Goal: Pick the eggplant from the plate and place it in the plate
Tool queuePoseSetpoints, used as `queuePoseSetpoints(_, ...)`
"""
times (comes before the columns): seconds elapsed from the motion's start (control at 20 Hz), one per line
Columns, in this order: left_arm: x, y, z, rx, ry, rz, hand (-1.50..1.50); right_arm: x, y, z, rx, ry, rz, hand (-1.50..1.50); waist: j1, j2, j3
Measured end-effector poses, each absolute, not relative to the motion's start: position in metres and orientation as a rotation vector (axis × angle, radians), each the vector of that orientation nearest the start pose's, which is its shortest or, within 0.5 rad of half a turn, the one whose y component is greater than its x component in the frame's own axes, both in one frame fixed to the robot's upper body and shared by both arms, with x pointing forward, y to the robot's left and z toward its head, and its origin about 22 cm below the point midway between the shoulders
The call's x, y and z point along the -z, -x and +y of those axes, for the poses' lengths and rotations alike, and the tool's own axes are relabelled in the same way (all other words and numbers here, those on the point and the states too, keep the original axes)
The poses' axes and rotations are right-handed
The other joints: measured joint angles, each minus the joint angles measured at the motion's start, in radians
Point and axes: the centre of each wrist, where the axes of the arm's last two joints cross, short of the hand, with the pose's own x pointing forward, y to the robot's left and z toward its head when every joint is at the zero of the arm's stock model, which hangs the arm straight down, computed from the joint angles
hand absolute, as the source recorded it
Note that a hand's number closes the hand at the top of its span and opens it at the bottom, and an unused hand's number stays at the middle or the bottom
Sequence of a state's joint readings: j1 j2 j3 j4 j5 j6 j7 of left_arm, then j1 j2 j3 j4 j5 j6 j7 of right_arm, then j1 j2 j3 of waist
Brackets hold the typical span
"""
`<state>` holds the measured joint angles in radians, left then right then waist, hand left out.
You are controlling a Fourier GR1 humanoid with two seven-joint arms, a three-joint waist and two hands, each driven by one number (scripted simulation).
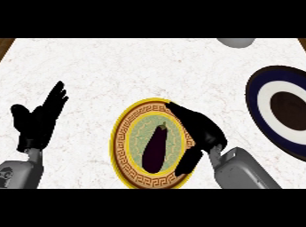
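Observation:
A dark purple eggplant (156, 147) lies lengthwise in the middle of a yellow-rimmed patterned plate (121, 141) near the counter's front. My right hand (198, 127) hangs over the plate's right side, just right of the eggplant, fingers relaxed and not closed round it; its thumb reaches down past the eggplant's lower end. A second plate (265, 98), dark blue with a white ring and brown centre, sits at the right edge. My left hand (37, 119) rests open at the left, fingers up.
A grey rounded object (236, 42) shows partly at the top edge, right of centre. Brown wood borders the white marble counter (116, 71) at the far left and right corners.

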<state>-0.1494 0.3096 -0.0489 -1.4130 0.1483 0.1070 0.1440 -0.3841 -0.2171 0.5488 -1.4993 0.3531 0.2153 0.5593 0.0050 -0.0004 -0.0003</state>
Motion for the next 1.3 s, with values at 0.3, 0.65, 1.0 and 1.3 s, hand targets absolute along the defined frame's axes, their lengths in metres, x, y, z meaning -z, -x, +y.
queuePoseSetpoints(0.3, -0.023, -0.282, 0.290, 0.076, -0.175, -1.403, 0.00, -0.056, -0.288, -0.107, -1.208, 0.238, -1.094, -1.50, -0.001, 0.000, 0.000)
queuePoseSetpoints(0.65, -0.017, -0.281, 0.284, 0.086, -0.174, -1.401, 0.00, -0.042, -0.293, -0.087, -1.243, 0.255, -1.042, -1.50, -0.001, 0.001, 0.000)
queuePoseSetpoints(1.0, -0.022, -0.284, 0.281, 0.082, -0.174, -1.405, 0.00, -0.036, -0.302, -0.071, -1.278, 0.280, -1.012, -1.50, -0.001, -0.002, -0.001)
queuePoseSetpoints(1.3, -0.019, -0.284, 0.284, 0.081, -0.175, -1.405, 0.00, -0.030, -0.304, -0.072, -1.349, 0.271, -0.983, 1.50, -0.003, -0.008, -0.003)
